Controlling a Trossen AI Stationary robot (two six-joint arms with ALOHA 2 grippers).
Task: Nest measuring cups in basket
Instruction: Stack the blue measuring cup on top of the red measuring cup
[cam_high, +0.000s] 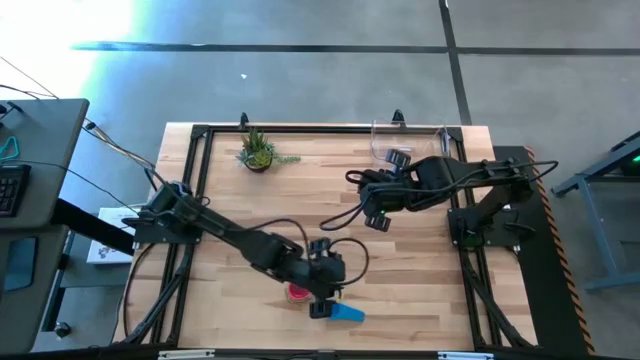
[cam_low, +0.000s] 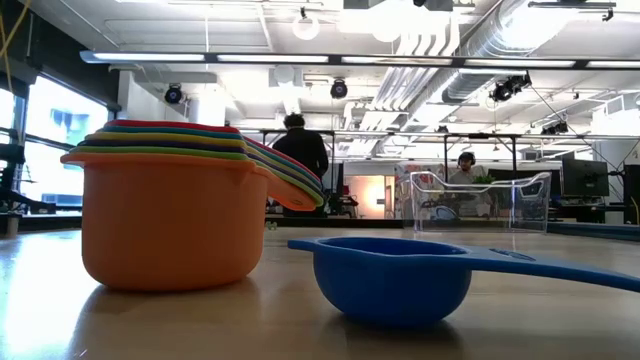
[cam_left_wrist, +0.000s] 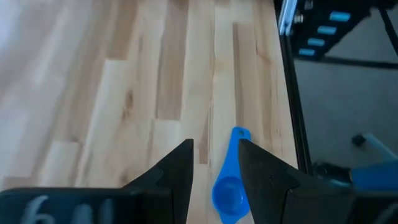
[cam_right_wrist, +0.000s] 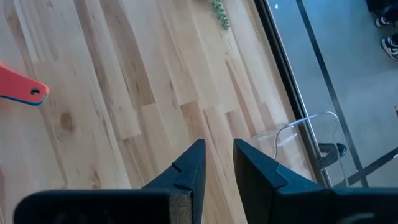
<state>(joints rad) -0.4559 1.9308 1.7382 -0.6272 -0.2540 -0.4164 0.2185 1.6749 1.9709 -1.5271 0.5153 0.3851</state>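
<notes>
A stack of nested measuring cups (cam_low: 170, 215), orange outermost, stands on its base near the table's front edge; in the high view it shows red (cam_high: 298, 292). A single blue measuring cup (cam_low: 395, 285) rests on its bowl beside the stack, handle toward the right edge. My left gripper (cam_left_wrist: 214, 149) hangs open above this blue cup (cam_left_wrist: 230, 186), whose handle shows between the fingers; it stays clear of the cup (cam_high: 348, 314). My right gripper (cam_right_wrist: 219, 146) hovers over mid-table (cam_high: 378, 222), fingers a little apart around nothing. The clear basket (cam_high: 410, 142) stands at the far right corner.
A small potted plant (cam_high: 257, 150) stands at the far left. A black metal frame (cam_high: 200, 132) rims the table. Bare wood lies between the cups and the basket (cam_low: 480, 200). People (cam_low: 300, 150) are in the room beyond.
</notes>
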